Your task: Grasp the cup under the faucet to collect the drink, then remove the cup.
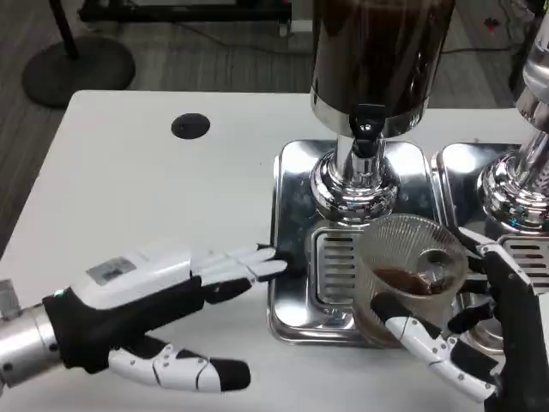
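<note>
Cup [410,275] in right hand [480,343]: clear ribbed plastic. Dispenser base [296,232] btwn hands: glossy polished metal. Table [129,197] under left hand [146,309]: matt white, smooth.

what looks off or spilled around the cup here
Nothing spilled. The clear cup, held by the right hand, tilts toward the camera with some brown drink inside, sitting in front of the dispenser faucet rather than directly beneath it.

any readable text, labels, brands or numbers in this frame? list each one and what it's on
None can be read.
The grey patch on the back of the left hand looks like a label or small window, too blurred to tell.
The dispenser, its faucet, the drip tray and the cup held by the right hand show no markings.
</note>
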